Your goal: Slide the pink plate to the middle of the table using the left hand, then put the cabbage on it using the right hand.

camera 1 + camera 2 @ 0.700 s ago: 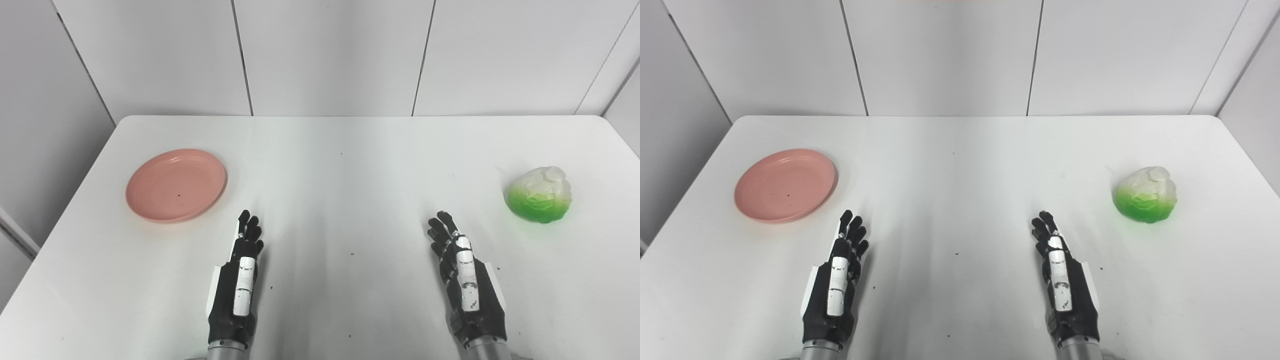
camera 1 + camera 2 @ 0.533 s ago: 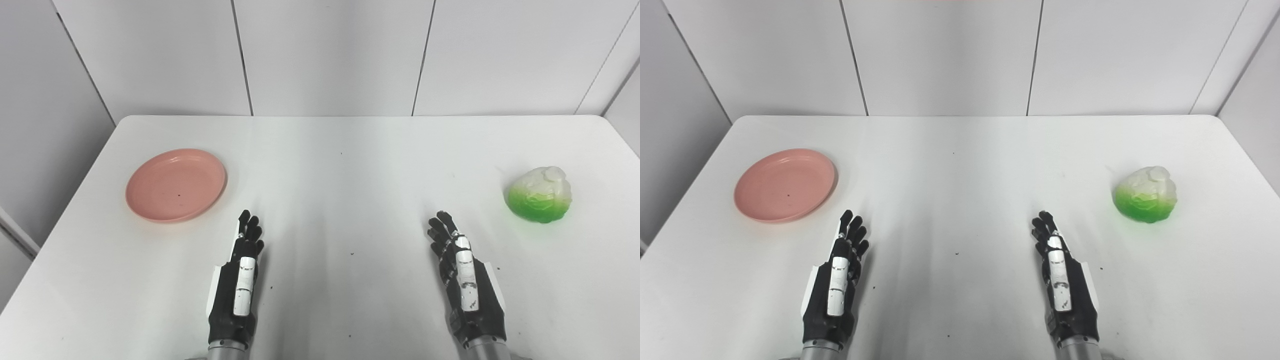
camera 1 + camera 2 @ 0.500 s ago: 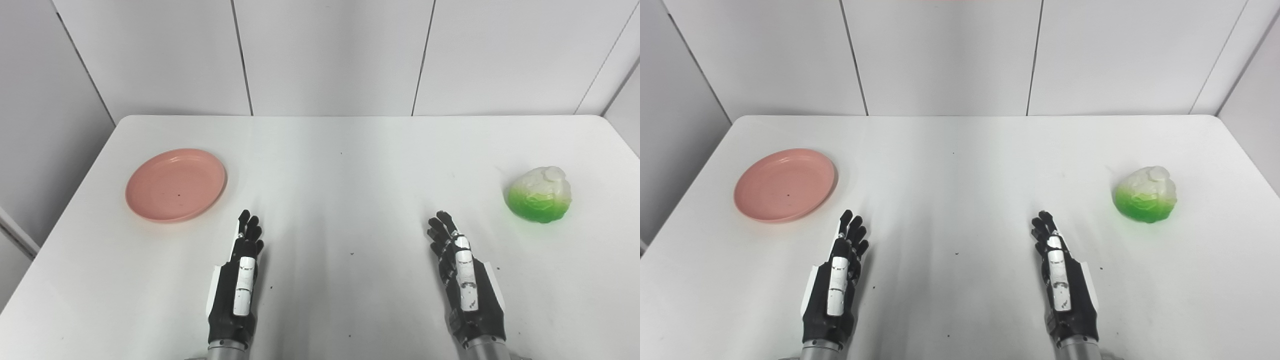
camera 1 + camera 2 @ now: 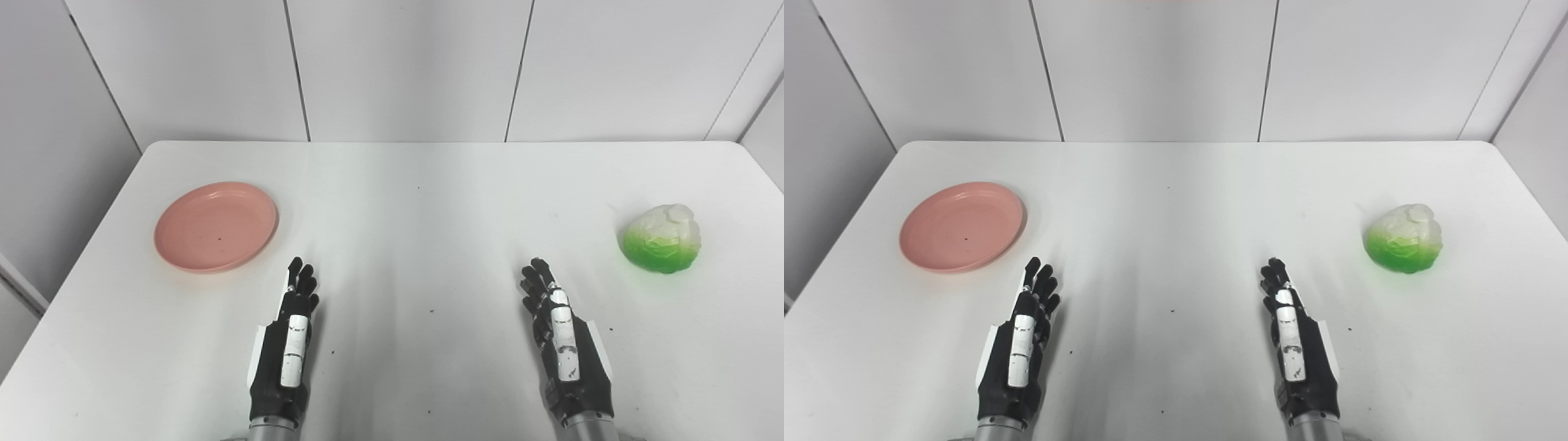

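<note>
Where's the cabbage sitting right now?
The cabbage sits on the table near its right edge, beyond and to the right of the right hand, which is not touching it.

Bright, even light, soft shadows, sharp

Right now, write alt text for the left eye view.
Two black robot hands, left hand and right hand, rest open and empty near the front of a white table. An empty pink plate sits at far left and a green-and-white cabbage at far right.
</note>
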